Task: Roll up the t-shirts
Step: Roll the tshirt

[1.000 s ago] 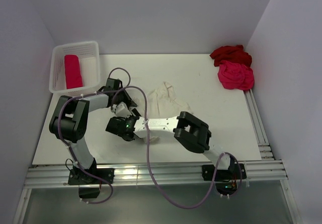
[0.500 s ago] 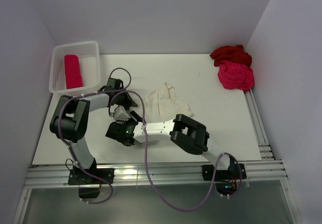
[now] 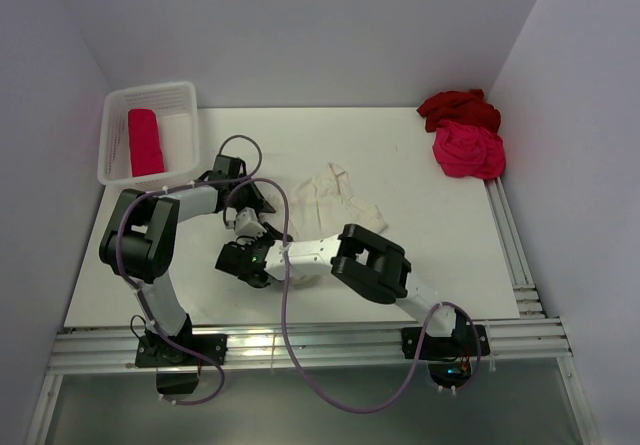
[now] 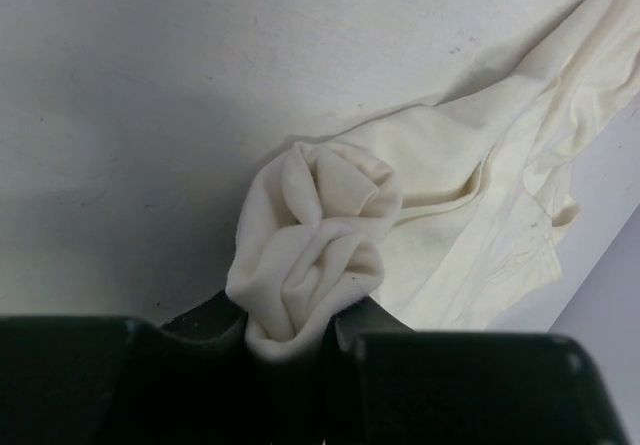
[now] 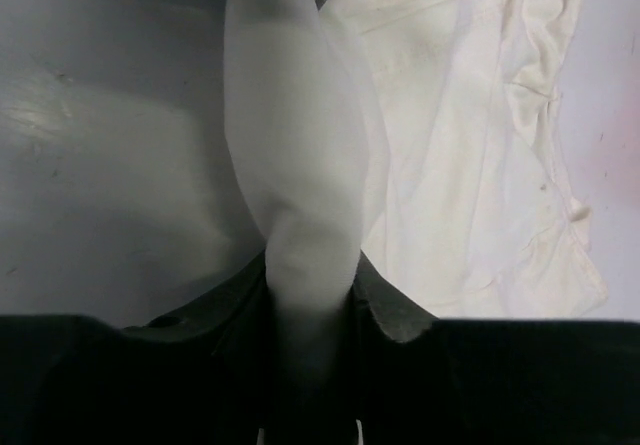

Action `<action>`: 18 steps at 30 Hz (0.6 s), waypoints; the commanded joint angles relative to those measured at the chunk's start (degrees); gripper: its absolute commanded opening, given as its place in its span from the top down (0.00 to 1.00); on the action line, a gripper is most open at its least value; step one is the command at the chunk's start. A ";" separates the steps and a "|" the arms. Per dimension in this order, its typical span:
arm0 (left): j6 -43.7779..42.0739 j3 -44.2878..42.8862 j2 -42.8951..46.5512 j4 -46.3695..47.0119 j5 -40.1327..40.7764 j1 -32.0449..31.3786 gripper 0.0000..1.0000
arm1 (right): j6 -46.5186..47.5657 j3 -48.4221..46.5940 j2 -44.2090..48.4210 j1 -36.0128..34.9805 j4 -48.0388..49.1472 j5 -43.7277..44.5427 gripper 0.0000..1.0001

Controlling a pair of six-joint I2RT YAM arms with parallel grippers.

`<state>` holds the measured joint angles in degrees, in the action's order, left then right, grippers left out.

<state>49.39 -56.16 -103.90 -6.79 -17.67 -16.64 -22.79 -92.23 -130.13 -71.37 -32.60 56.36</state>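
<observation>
cream cloth is sitting bunched into a short fat roll in the middle of the table, and both arms are working on it. the left gripper is pinching one end of this rolled end of the cream shirt, its dark fingers pressing in on either side. the right gripper is gripping the other end, with the cloth narrowing between its fingers.

in the right wrist view the roll is running straight up from the jaws toward the top of the frame, so its long axis is lying along the line between the two grippers. the loose, unrolled part is trailing off to the right in both wrist views and to the upper right in the overhead view, flat and wrinkled. any further rolling is likely needing to travel that way, across the long axis.

a dark red shirt and a hot pink shirt are waiting in the upper right corner. a finished roll is lying in the basket at upper left.
</observation>
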 commanded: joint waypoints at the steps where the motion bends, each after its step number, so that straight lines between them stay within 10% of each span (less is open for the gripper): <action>1: 0.01 0.88 -1.57 -3.67 0.09 -0.85 0.86 | -3.58 0.56 -1.01 1.94 -4.14 1.22 0.66; 5: 0.19 1.14 -1.48 -3.50 -0.26 -0.93 0.84 | -4.55 2.57 0.75 3.17 -3.00 -1.77 0.78; 7: 0.36 1.23 -1.13 -2.97 -0.43 -0.85 0.77 | -5.51 3.19 2.15 3.61 -2.73 -3.09 1.00; 18: 2.73 5.18 3.87 4.76 -5.88 1.35 0.26 | -5.86 17.33 16.56 9.57 10.88 -25.12 1.00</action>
<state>52.03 -53.28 -101.65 -2.55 -22.15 -16.47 -26.41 -78.22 -117.93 -64.16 -26.11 42.22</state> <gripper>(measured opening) 0.709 0.211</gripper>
